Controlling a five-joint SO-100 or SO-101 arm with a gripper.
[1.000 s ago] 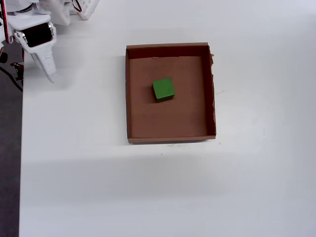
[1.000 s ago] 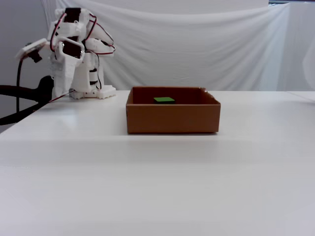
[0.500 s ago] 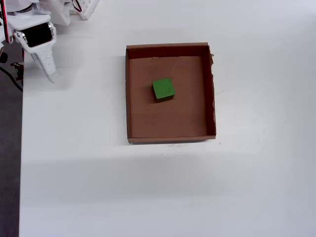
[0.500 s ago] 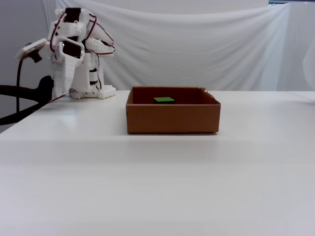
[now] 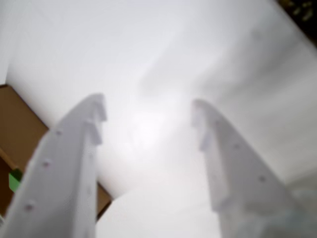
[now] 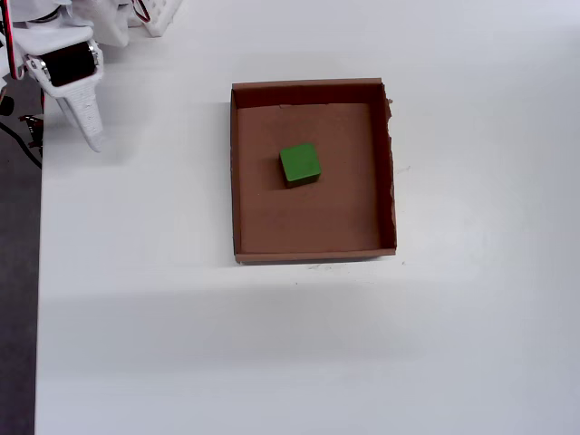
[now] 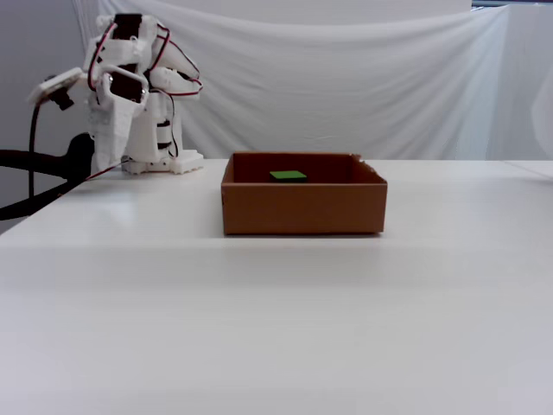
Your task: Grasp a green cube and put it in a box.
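- The green cube (image 6: 299, 164) lies flat on the floor of the box (image 6: 312, 238), a little above and left of centre in the overhead view, apart from every wall. From the fixed view only its top face (image 7: 288, 175) shows over the near wall, so it sits low and settled rather than propped on an edge.
- Judged from how things lie, the task's goal looks met: the cube is inside and nothing touches it.
- The box is a shallow brown cardboard tray, square to the overhead view, with a ragged right-hand wall. It rests on the white surface (image 6: 299, 353) near the middle, well apart from the arm.
- The claw (image 5: 148, 116) is spread wide and holds nothing. In the wrist view its two white fingers (image 5: 74, 158) stand clearly apart with only bare surface between them, and a corner of the box with a sliver of green shows at the left edge.
- The arm (image 7: 130, 95) is folded back close over its base at the far left corner of the surface. In the overhead view the claw (image 6: 82, 113) points down toward the surface near the left edge, well clear of the box.
- That tucked pose reads as a rest position, probably chosen to keep the arm out of the way of the box.
- A white cloth backdrop (image 7: 346, 78) hangs behind the surface.
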